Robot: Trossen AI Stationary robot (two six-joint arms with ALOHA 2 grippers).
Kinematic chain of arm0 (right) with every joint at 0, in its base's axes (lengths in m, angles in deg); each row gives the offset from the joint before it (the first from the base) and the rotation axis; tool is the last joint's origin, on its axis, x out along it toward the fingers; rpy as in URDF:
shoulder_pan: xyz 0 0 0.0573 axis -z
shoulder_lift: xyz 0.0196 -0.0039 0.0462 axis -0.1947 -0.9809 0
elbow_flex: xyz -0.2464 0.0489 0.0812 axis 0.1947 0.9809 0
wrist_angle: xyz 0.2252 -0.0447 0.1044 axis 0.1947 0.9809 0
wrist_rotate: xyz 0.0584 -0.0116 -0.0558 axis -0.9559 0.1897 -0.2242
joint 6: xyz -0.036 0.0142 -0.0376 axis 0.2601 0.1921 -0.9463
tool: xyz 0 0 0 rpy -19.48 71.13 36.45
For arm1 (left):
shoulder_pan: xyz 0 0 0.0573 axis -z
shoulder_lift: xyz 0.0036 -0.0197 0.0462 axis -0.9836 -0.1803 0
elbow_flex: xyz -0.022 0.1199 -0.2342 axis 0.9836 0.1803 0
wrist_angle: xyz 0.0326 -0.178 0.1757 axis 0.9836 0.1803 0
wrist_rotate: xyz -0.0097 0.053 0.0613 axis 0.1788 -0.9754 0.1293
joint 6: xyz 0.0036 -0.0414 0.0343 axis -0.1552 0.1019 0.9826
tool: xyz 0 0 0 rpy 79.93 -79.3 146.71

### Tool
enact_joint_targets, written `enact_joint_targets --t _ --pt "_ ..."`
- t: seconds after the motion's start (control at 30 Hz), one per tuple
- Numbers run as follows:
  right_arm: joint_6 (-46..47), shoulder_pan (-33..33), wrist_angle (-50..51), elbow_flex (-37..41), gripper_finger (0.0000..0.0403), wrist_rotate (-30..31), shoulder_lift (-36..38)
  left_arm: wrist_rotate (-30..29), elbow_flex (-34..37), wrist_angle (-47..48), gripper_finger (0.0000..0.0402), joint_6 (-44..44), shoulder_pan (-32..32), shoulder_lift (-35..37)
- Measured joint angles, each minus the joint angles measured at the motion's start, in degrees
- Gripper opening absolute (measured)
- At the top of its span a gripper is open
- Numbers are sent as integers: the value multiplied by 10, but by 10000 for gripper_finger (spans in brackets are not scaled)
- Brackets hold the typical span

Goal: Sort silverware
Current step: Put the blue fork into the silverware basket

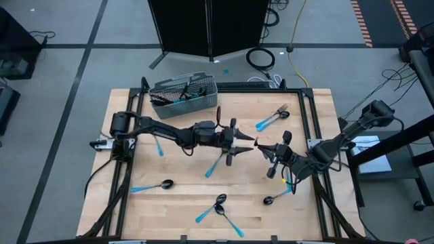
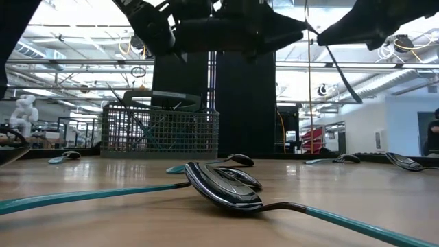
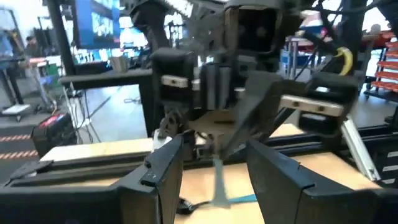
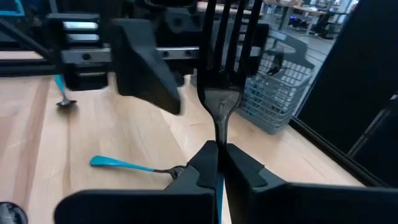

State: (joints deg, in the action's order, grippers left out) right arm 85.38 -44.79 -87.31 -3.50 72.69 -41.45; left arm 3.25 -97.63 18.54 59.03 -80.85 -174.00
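A fork point(image 4: 227, 81) with dark tines and a light-blue handle point(image 3: 217, 180) is held high over the middle of the table. My right gripper point(image 4: 217, 152) point(image 1: 262, 145) is shut on it, reaching in from the right. My left gripper point(image 3: 214, 152) point(image 1: 248, 143) faces it from the left, open. Its fingers stand on either side of the hanging handle, and I see no touch. More silverware lies flat on the wood: spoons point(image 1: 217, 207) near the front, one point(image 1: 152, 186) at the left, a pair point(image 1: 272, 118) at the far right. My right gripper pinches the fork's neck point(image 4: 219, 134), where the dark metal meets the blue handle, between its two fingers. The fingers come nearly level from the table's right side and lie across the fork. The fork stands upright, tines up and handle down, clear of the table.
A grey wire-mesh basket point(image 1: 184, 95) holding some pieces stands at the far left of the board. One blue-handled piece point(image 1: 215, 165) lies just under my left gripper, another point(image 1: 279, 195) under the right arm. A black frame point(image 1: 313, 129) runs along the board's edges.
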Motion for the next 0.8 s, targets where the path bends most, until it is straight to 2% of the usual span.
enact_joint_targets --t 0.27,0.5,0.8 --pt "-75 40 -80 -1 0 -66 -21 18 0 -1 171 0 1 0" --pt "-91 73 -97 -1 0 -111 -35 37 0 -10 171 0 0 0" --pt "-118 74 -130 -1 0 -109 -35 38 0 -11 171 1 -2 0"
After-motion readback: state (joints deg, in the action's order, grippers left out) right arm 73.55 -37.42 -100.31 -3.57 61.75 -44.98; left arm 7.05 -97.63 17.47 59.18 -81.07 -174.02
